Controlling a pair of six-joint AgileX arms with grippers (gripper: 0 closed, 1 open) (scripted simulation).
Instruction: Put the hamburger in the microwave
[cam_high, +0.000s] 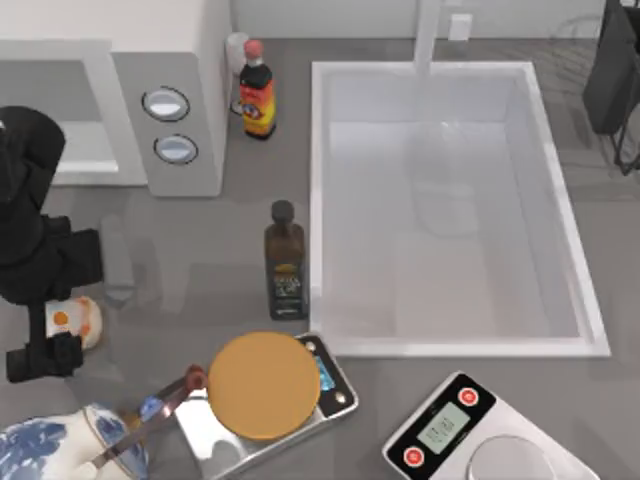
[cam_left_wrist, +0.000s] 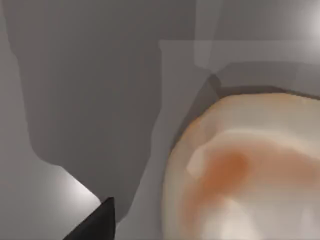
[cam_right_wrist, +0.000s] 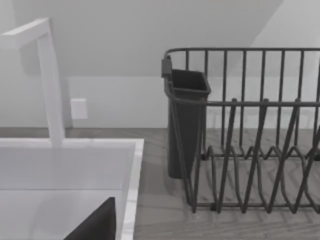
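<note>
The hamburger (cam_high: 82, 322), a small bun with cream and orange patches, sits on the counter at the left, in front of the microwave (cam_high: 180, 90). The microwave's cavity faces the front and looks open. My left gripper (cam_high: 62, 315) is down at the hamburger, black fingers on either side of it, open; the arm hides part of the bun. Very near in the left wrist view, the hamburger (cam_left_wrist: 240, 170) takes up the lower right beside one dark fingertip (cam_left_wrist: 97, 222). My right arm (cam_high: 615, 70) stays parked at the front right.
A red-capped sauce bottle (cam_high: 257, 90) stands beside the microwave and a dark bottle (cam_high: 285, 262) by the sink (cam_high: 318, 200). In front are a flat orange disc (cam_high: 265, 385), a blue-and-white teapot (cam_high: 50, 450) and a white scale (cam_high: 450, 435). A dish rack (cam_right_wrist: 250, 140) stands at the back right.
</note>
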